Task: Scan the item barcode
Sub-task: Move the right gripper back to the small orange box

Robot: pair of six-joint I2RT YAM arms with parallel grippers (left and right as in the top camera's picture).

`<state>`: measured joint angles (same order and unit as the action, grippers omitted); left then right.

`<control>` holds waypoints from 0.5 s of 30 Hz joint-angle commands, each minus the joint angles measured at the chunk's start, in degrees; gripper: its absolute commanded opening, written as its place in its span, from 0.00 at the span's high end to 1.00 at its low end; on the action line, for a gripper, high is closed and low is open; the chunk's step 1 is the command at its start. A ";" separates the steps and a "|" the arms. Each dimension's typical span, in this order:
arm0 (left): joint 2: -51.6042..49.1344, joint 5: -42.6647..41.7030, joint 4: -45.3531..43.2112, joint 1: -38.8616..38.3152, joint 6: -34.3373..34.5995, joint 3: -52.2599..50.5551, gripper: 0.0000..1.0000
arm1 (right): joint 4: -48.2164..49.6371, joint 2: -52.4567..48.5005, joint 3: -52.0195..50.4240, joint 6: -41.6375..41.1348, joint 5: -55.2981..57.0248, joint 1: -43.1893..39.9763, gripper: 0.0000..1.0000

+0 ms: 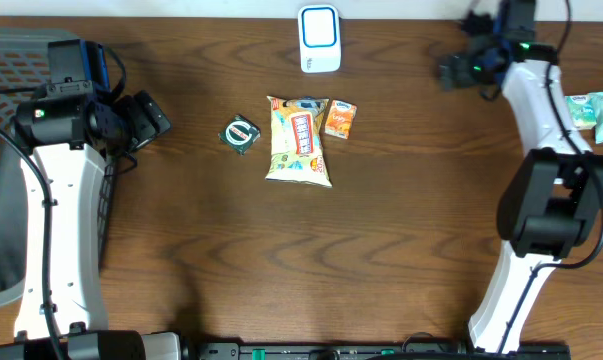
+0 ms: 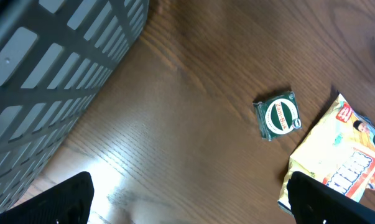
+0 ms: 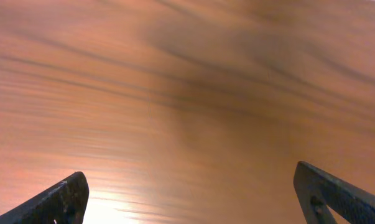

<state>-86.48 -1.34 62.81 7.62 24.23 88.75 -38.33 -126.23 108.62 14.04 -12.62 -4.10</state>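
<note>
Three items lie mid-table: a small green packet with a round label (image 1: 241,134), a yellow snack bag (image 1: 299,140) and a small orange packet (image 1: 340,119). Behind them at the table's far edge stands the white and blue scanner (image 1: 319,38). My left gripper (image 1: 153,117) is open, to the left of the green packet (image 2: 278,116), with bare wood between its fingers (image 2: 69,200); the yellow bag (image 2: 346,158) shows by its right finger. My right gripper (image 1: 453,69) is open at the far right over bare table, its fingers (image 3: 58,202) spread wide and empty.
A grey slatted basket (image 1: 11,60) fills the left edge, close to my left arm, and shows as grey bars (image 2: 50,68) in the left wrist view. Pale green packets (image 1: 596,112) lie at the right edge beside the right arm.
</note>
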 commanded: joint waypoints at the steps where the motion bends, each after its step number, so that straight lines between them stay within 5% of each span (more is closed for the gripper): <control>1: 0.02 0.35 0.15 0.09 0.52 0.42 0.02 | -0.35 0.87 0.37 -6.25 -24.87 3.78 0.01; 11: 0.02 0.35 0.15 0.09 0.52 0.42 0.02 | -1.51 0.22 -2.19 -13.88 -10.43 15.15 0.01; 15: 0.02 0.35 0.15 0.09 0.52 0.42 0.02 | -1.53 0.22 -3.52 -16.26 -8.22 18.23 0.27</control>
<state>-86.48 -1.32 62.81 7.62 24.23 88.75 -39.72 -125.91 106.37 1.63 -24.12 12.01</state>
